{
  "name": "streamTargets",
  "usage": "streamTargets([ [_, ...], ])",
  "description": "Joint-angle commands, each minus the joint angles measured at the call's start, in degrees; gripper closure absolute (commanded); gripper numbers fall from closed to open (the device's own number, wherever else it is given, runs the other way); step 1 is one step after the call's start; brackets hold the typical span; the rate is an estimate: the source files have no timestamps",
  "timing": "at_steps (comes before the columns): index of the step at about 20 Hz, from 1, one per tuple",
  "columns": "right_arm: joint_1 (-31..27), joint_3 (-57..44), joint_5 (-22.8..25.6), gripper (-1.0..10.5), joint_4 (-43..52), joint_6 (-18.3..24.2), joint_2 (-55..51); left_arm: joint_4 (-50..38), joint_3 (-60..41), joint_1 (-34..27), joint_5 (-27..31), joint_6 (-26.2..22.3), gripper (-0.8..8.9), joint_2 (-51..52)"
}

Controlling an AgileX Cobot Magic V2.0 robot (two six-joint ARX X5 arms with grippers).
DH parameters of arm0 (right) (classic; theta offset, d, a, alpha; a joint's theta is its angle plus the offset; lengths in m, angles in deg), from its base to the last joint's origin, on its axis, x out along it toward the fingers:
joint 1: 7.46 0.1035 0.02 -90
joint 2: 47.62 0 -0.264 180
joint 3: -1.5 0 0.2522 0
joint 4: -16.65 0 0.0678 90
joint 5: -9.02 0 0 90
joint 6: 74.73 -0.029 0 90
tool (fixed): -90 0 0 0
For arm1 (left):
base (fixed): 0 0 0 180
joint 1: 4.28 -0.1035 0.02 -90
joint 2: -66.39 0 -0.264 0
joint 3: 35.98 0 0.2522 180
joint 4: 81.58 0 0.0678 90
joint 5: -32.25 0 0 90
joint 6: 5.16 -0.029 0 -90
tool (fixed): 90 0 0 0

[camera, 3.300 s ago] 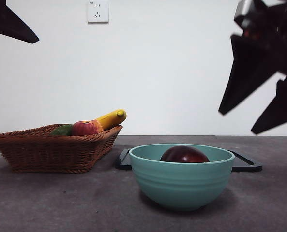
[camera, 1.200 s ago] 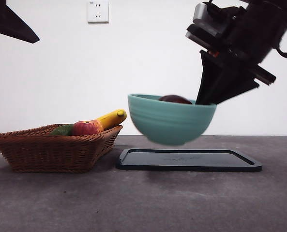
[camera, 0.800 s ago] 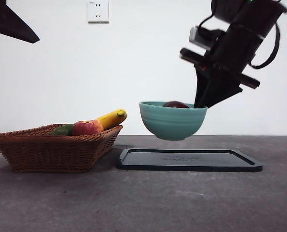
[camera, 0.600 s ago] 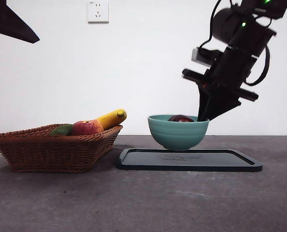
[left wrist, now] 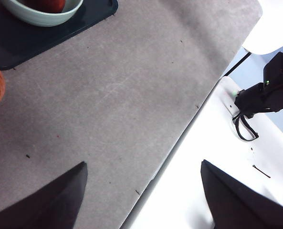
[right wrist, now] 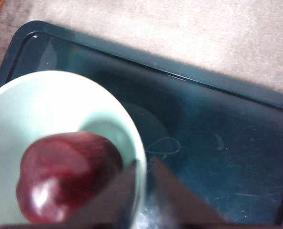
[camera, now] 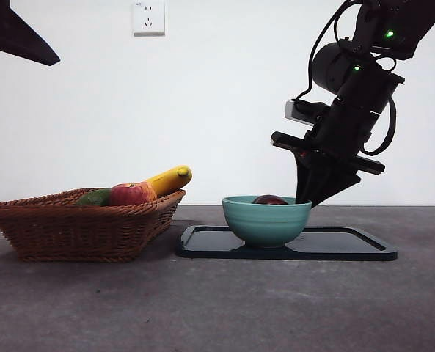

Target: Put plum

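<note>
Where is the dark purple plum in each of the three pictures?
Front view: only the top of the plum peeks over the rim of the green bowl, under the right hand.
Left wrist view: a red bit of the plum shows inside the bowl at the picture's edge.
Right wrist view: the plum is big and close, lying in the bowl.
Shared landmark: the green bowl on the dark tray.

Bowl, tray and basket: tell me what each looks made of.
The bowl looks like glazed ceramic or hard plastic: smooth pale teal, ridged outside; which one is open. The tray under it looks like dark plastic, with a glossy, faintly scuffed face in the right wrist view. The basket is woven brown wicker, its strands plainly visible. The right gripper pinches the bowl's rim.
</note>
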Motion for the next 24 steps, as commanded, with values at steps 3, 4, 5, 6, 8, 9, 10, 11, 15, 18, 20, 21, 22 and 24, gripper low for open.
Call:
streamTargets([
  [3,-0.13,1.95,0.39,7.3,-1.11,-0.15,-2.25,-0.24,0.50,0.26,-0.50,-0.50,4.40,-0.33],
  [4,-0.15,1.97,0.70,7.3,-1.29,-0.13,-4.33,-0.26,0.50,0.26,-0.50,-0.50,4.40,-0.33],
  [5,-0.31,1.97,0.66,7.3,-1.77,-0.13,-6.84,-0.28,0.50,0.26,-0.50,-0.52,4.40,-0.33],
  [6,-0.37,1.97,0.59,7.3,-2.86,0.00,-9.68,-0.28,0.50,0.26,-0.50,-0.52,4.40,-0.33],
  [8,-0.37,1.97,-0.31,7.3,-6.54,0.96,-15.89,-0.28,0.50,0.26,-0.50,-0.77,4.40,-0.33],
  [9,-0.35,1.97,-0.81,7.3,-8.85,1.49,-19.08,-0.28,0.50,0.26,-0.50,-0.79,4.40,-0.33],
  [10,-0.35,1.97,-1.55,7.3,-11.39,2.27,-22.40,-0.28,0.50,0.26,-0.50,-0.81,4.40,-0.33],
  [11,-0.35,1.97,-1.60,7.3,-13.99,2.75,-25.46,-0.28,0.50,0.26,-0.50,-0.92,4.40,-0.33],
  [15,0.00,0.46,-3.23,7.3,-20.87,3.23,-36.11,-0.28,0.50,0.26,-0.50,-0.96,4.40,-0.33],
  [18,0.74,-4.02,-4.33,7.3,-21.59,3.30,-43.67,-0.28,0.50,0.26,-0.50,-0.98,4.40,-0.33],
  [20,1.70,-9.09,-6.23,7.3,-21.57,3.30,-48.98,-0.28,0.50,0.26,-0.50,-1.42,4.40,-0.33],
  [21,2.34,-11.85,-6.62,7.3,-21.57,3.30,-51.58,-0.28,0.50,0.26,-0.50,-1.66,4.40,-0.33],
  [22,3.02,-14.62,-7.21,7.3,-21.53,3.30,-53.99,-0.31,0.50,0.26,-0.50,-1.64,4.40,-0.33],
  [24,4.35,-19.80,-8.15,7.3,-21.31,3.30,-58.42,-0.28,0.50,0.26,-0.50,-1.62,4.40,-0.33],
])
